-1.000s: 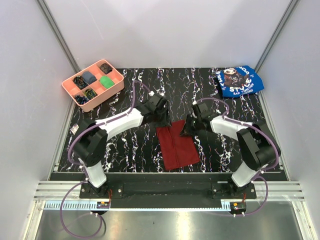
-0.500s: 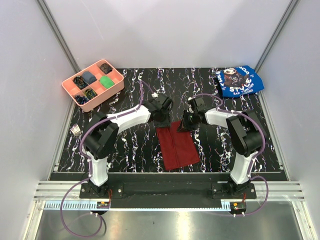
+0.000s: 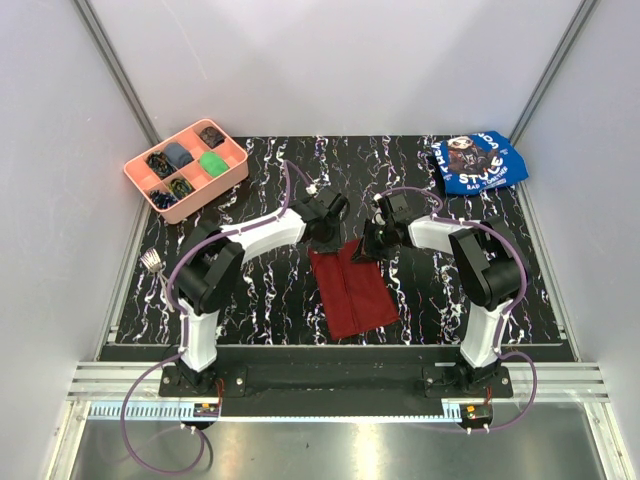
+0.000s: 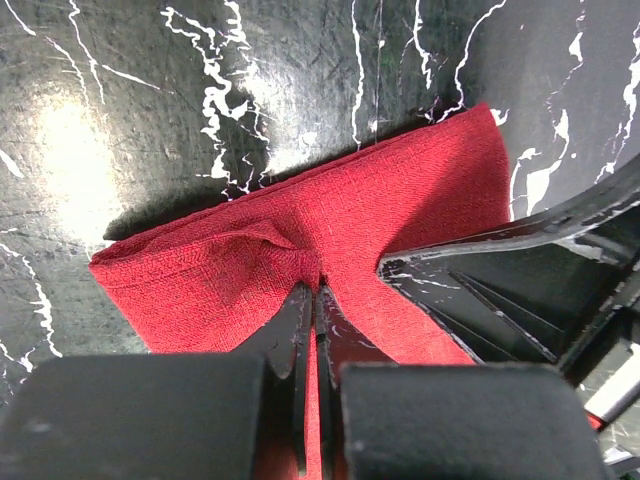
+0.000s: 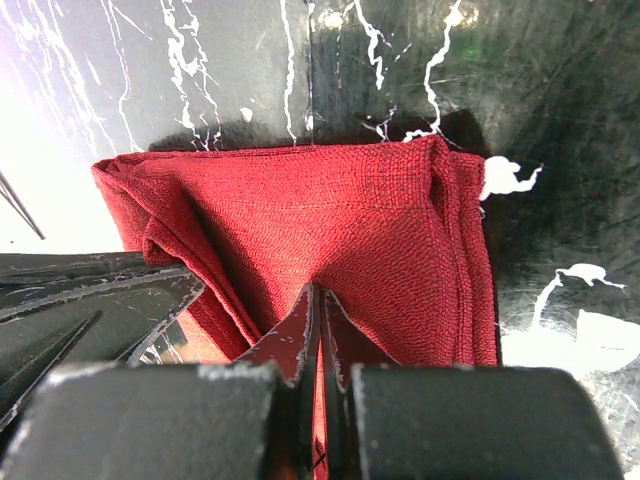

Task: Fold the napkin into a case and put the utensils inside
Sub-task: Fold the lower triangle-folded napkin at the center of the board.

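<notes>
The dark red napkin (image 3: 350,292) lies folded into a narrow layered rectangle in the middle of the black marbled table, its long side running toward me. My left gripper (image 3: 326,240) is shut on the far left corner of the cloth, which puckers at the closed fingertips (image 4: 317,290). My right gripper (image 3: 366,250) is shut on the far right corner of the napkin (image 5: 360,210), with its tips (image 5: 320,292) pinching the fabric. A silver fork (image 3: 152,262) lies at the table's left edge, far from both grippers.
A pink compartment tray (image 3: 232,175) with small items stands at the back left. A blue printed cloth (image 3: 478,162) lies at the back right. White walls enclose the table on three sides.
Both grippers have moved closer together at the napkin's far edge. The left gripper has shut on the cloth, and the right gripper finished closing before it.
</notes>
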Controlling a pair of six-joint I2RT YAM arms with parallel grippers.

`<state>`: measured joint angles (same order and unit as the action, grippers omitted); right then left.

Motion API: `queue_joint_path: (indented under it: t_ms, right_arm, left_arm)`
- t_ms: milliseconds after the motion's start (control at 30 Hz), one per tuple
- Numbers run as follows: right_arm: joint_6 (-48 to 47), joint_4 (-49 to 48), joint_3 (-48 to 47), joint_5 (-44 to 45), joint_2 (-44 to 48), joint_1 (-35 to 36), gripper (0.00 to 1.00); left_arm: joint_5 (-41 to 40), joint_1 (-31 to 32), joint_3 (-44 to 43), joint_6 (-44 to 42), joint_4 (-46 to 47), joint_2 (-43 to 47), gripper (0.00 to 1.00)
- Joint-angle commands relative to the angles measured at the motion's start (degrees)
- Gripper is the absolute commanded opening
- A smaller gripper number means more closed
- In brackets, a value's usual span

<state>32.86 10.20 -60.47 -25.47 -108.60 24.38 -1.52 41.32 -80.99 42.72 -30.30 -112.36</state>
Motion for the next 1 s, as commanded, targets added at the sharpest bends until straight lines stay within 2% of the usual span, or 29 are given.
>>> queue_joint_path:
  t_ms: [0, 333, 467, 600, 700, 833, 900, 967]
  right_arm:
    - [-1.04, -0.88, -0.62, 0.16, -1.62, 0.14, 0.0]
    - [-1.22, -0.79, -0.35, 0.25, -2.06, 0.14, 0.0]
    - [-1.4, -0.62, -0.35, 0.42, -1.53, 0.05, 0.0]
    - [-2.1, 0.26, -0.97, 0.78, -1.62, -0.04, 0.0]
    - [-2.45, 0.61, -1.14, 1.04, -1.71, -0.12, 0.0]
    - [-2.72, 0.88, -1.32, 0.95, -1.97, -0.3, 0.0]
    - [-2.89, 1.14, -1.49, 0.95, -1.88, -0.3, 0.0]
    - [-3.07, 1.58, -1.85, 0.78, -1.53, -0.3, 0.0]
  left_arm:
    - [0.11, 0.25, -2.77, 0.78, 1.74, 0.82, 0.0]
    - [0.73, 0.08, -4.35, 0.61, 2.09, -3.22, 0.0]
    - [0.73, -0.63, -4.53, 0.35, 2.0, -4.54, 0.04]
    - [-0.24, -0.98, -3.91, -0.79, 2.27, -2.17, 0.23]
    - [0.55, -0.98, -1.98, -1.32, 3.76, 2.74, 0.39]
    - [0.29, -1.15, 1.09, -1.94, 4.81, 10.55, 0.45]
    - [0.2, -1.85, 2.23, -2.03, 4.99, 12.42, 0.43]
    - [1.16, -3.43, 4.34, -1.76, 5.52, 14.0, 0.36]
